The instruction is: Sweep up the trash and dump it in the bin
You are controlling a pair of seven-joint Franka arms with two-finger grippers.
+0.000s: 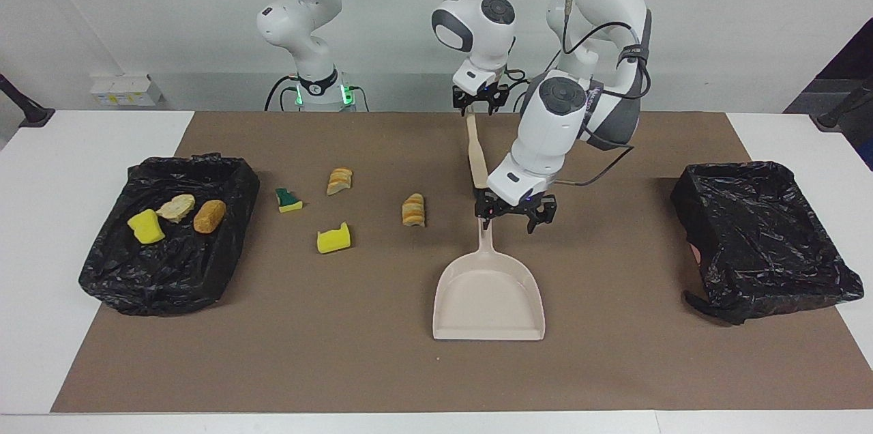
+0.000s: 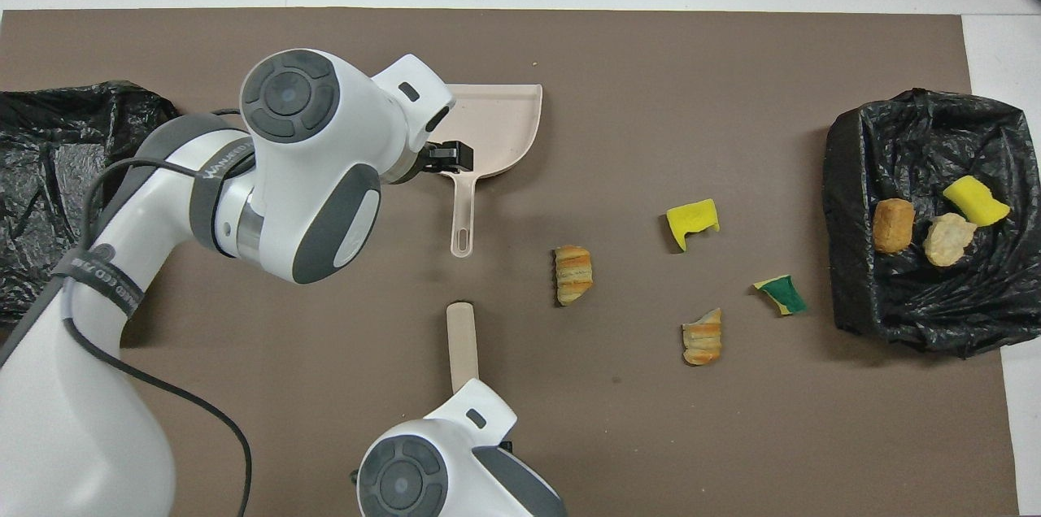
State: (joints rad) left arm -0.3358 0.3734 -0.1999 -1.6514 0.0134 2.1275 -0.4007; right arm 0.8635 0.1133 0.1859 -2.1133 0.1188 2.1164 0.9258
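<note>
Facing view: left tool [image 1: 510, 213], fingers apart, over dustpan [image 1: 489, 297] handle; right tool [image 1: 479, 101] open above brush [image 1: 477, 154]. Off-centre closure could skew the dustpan.

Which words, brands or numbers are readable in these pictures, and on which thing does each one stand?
"WANJEED": on the black cable strap around the left arm, in the overhead view; smaller letters after it are too blurred to read.
A second strap, lower on the same arm, carries print that reads only in part, ending "...EED".
White box with yellow labels by the wall: print too small to read.
</note>
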